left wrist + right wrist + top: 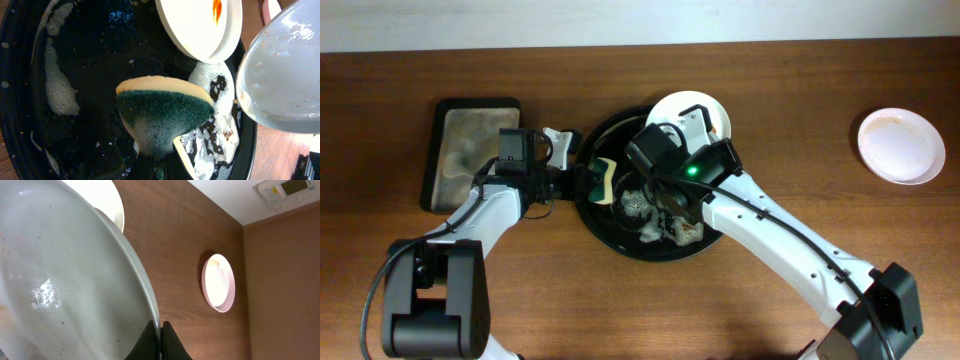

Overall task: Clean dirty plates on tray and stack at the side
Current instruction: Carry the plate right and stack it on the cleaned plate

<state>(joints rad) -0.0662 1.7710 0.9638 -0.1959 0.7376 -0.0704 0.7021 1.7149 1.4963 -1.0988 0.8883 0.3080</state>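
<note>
- The left gripper (582, 182) is clamped tight on a green-and-yellow sponge (162, 112), holding it just above the wet floor of the round black tray (15, 100), where patches of white foam (57, 85) lie
- The right gripper (161, 332) pinches the rim of a greyish plate (60, 280) between closed fingers and holds it tilted over the tray's right side, near the sponge but apart from it
- A second plate (200, 25), marked with an orange smear, overlaps the tray's far rim
- A rectangular black tray (470, 150) sits left of the round one
- A third plate (901, 145) lies flat on the wooden table (790, 90), well apart to the right
</note>
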